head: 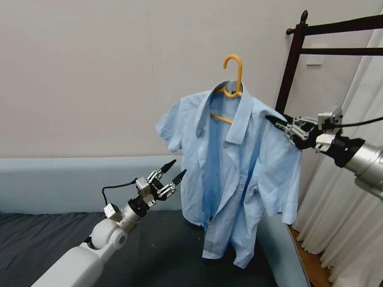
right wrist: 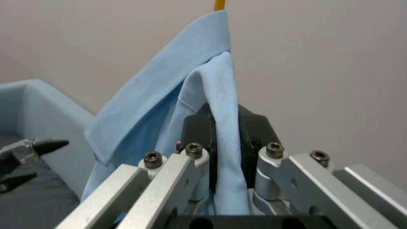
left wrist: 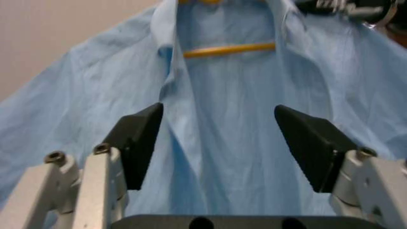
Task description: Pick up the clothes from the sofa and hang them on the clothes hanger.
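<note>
Crumpled pale-blue shirt [head: 239, 173] drapes a yellow hanger [head: 234, 66], hiding its arms; right end effector [head: 270, 121] clamps the shirt's shoulder, left end effector [head: 178, 167] spread apart.

Here's the sofa [head: 60, 179]: the pale blue backrest [head: 36, 173] runs along the wall, a matching arm [head: 281, 251] sits on the right, and the dark grey seat [head: 36, 245] lies between. Above that seat hangs the blue shirt [head: 239, 173] on a yellow hanger [head: 234, 72], its shoulder clamped in the right pincer [head: 272, 121]. Hem touching the sofa? Can't tell. Wooden floor [head: 311, 266] lies beside the arm.
</note>
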`<state>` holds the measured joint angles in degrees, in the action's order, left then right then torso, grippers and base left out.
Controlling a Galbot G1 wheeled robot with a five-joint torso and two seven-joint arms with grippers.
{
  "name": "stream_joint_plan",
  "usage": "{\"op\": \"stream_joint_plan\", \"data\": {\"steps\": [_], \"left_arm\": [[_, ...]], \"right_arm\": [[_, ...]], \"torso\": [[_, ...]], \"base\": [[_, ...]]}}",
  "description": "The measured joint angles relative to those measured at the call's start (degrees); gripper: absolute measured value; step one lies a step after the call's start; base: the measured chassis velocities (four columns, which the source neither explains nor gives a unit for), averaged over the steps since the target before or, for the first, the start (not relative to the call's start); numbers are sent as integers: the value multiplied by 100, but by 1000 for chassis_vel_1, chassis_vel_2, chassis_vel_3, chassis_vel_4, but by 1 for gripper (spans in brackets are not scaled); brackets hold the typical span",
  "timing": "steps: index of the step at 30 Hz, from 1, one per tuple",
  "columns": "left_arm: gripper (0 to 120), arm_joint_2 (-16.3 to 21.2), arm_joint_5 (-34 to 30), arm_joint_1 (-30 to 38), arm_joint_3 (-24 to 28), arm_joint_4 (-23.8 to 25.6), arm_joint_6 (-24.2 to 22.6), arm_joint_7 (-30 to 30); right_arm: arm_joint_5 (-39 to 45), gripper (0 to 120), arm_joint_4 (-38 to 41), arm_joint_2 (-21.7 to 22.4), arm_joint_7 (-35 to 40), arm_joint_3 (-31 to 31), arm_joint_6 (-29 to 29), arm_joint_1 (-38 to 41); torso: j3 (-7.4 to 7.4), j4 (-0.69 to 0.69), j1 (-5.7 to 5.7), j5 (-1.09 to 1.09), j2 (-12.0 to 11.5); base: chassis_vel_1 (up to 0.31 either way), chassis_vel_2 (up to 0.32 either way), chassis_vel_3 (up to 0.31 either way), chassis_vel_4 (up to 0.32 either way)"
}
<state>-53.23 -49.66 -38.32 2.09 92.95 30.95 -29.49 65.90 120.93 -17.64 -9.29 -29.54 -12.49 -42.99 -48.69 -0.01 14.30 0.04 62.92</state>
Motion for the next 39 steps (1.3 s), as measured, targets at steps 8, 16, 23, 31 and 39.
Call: {"op": "stream_joint_plan", "data": {"steps": [8, 16, 23, 31, 39], "left_arm": [[99, 38, -543, 974, 824, 32, -303, -465], [91, -317, -717, 2006, 1744, -716, -366, -1030], [66, -1111, -859, 2618, 2135, -1560, -359, -1156], [36, -1012, -1001, 2615, 2083, -1498, -418, -1200], [7, -944, -1065, 2542, 2028, -1319, -552, -1188]], "right_arm": [[-331, 7, 219, -97, 415, -52, -92, -611], [-366, 7, 156, -109, 363, -55, -91, -633], [-322, 7, 16, -101, 191, -52, 13, -577], [-303, 7, -48, -40, 159, -74, 56, -513], [-264, 7, -26, -3, 170, -97, 116, -497]], "torso": [[0, -1, 0, 5, 0], [0, -3, 0, 4, 0], [-1, -2, 1, 3, 0], [-1, 0, 1, 2, 0], [0, -1, 1, 1, -1]], "base": [[0, 0, 0, 0], [0, 0, 0, 0], [0, 0, 0, 0], [0, 0, 0, 0], [0, 0, 0, 0]]}}
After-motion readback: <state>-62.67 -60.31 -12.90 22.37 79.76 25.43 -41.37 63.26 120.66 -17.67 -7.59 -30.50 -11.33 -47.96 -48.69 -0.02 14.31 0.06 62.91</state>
